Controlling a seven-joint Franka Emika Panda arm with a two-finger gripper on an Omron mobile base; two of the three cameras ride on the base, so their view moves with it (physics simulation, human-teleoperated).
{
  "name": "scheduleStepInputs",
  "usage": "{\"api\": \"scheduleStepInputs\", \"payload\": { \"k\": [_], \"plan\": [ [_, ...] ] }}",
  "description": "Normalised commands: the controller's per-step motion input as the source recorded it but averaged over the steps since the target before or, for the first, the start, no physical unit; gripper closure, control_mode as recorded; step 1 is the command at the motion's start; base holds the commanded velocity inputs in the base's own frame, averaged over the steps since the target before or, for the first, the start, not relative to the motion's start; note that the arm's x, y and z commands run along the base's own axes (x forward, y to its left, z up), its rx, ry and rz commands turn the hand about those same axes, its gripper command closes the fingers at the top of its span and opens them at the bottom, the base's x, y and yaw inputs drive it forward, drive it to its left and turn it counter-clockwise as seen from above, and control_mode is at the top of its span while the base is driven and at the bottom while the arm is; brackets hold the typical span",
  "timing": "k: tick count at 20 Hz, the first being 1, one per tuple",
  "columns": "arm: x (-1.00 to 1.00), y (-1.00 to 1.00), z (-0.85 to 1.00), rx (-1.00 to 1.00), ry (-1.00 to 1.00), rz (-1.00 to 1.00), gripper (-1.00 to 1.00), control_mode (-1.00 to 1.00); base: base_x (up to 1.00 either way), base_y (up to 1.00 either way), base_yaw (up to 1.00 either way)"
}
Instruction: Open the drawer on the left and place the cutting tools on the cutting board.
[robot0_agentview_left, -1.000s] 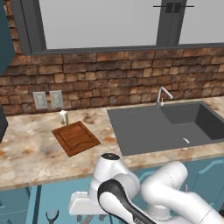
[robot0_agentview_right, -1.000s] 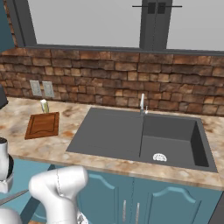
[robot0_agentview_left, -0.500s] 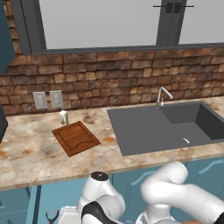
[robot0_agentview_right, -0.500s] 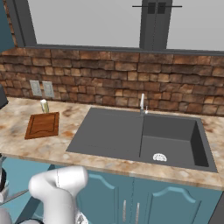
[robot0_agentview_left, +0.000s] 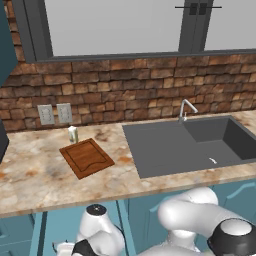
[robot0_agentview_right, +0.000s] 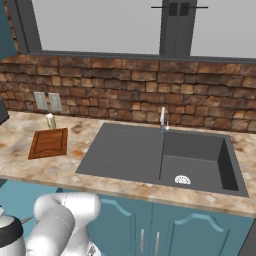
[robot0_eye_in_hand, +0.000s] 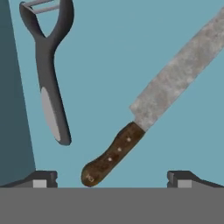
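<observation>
In my hand view, left to right inside the open teal-blue drawer (robot0_eye_in_hand: 113, 65): a dark grey Y-shaped peeler (robot0_eye_in_hand: 49, 74), then the silver-bladed knife with a riveted brown wooden handle (robot0_eye_in_hand: 144, 116), lying flat. My claw (robot0_eye_in_hand: 111, 179) hangs over it, tips apart. The knife looks stiff and light, its blade slick, so I'd pinch the handle.

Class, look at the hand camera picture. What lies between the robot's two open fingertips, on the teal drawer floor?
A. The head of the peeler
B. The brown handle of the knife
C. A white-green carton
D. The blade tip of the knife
B: the knife lies slantwise, its brown handle end low between the open gripper tips, while the blade runs away to the upper right.
</observation>
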Motion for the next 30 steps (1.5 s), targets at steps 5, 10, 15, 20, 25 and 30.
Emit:
{"api": "scheduleStepInputs", "payload": {
  "k": [5,10,15,20,25,30],
  "plan": [
    [0.06,0.04,-0.32,-0.05,0.03,0.00,-1.00,-1.00,0.00,0.00,0.00],
    [0.00,0.00,-0.38,-0.07,0.04,0.00,-1.00,-1.00,0.00,0.00,0.00],
    [0.00,0.00,-0.21,-0.04,0.01,0.00,-1.00,-1.00,0.00,0.00,0.00],
    [-0.02,0.00,-0.26,-0.05,0.00,0.00,-1.00,-1.00,0.00,0.00,0.00],
    [-0.04,0.01,-0.33,-0.06,0.00,0.00,-1.00,-1.00,0.00,0.00,0.00],
    [0.00,0.04,-0.16,-0.01,0.01,0.00,1.00,-1.00,0.00,0.00,0.00]
  ]
}}
